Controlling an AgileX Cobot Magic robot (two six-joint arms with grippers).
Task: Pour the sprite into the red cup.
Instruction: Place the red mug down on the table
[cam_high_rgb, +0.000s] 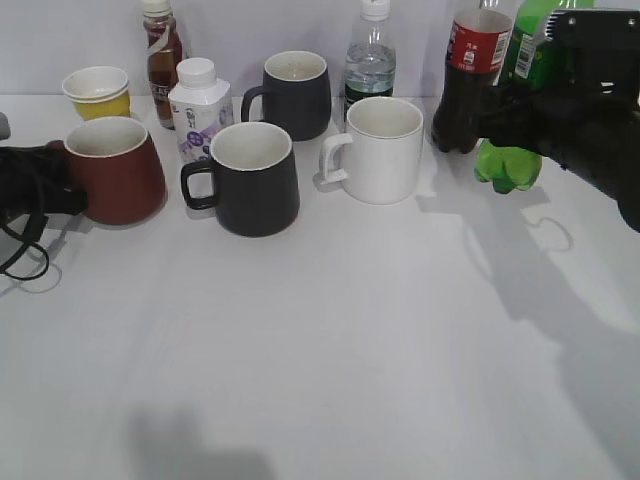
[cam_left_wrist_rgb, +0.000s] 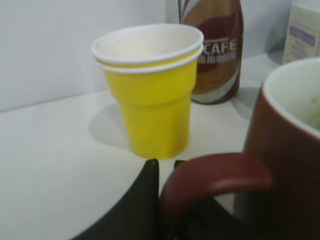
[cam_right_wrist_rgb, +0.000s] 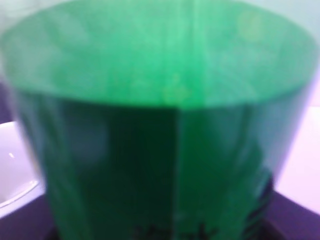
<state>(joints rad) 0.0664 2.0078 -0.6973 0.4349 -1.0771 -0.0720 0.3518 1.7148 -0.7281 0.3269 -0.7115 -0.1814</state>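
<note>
Sprite lifted clear of white table, clamped in right gripper beside cola bottle. Red cup standing far left, handle pinched by left gripper. Plain pale wall behind.

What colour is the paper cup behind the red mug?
Yellow with a white rim, clearest in the left wrist view.

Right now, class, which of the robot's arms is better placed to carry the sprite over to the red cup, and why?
The right. The right gripper already holds the sprite lifted off the table, while the left gripper is at the handle of the red cup, steadying it at the far left.
</note>
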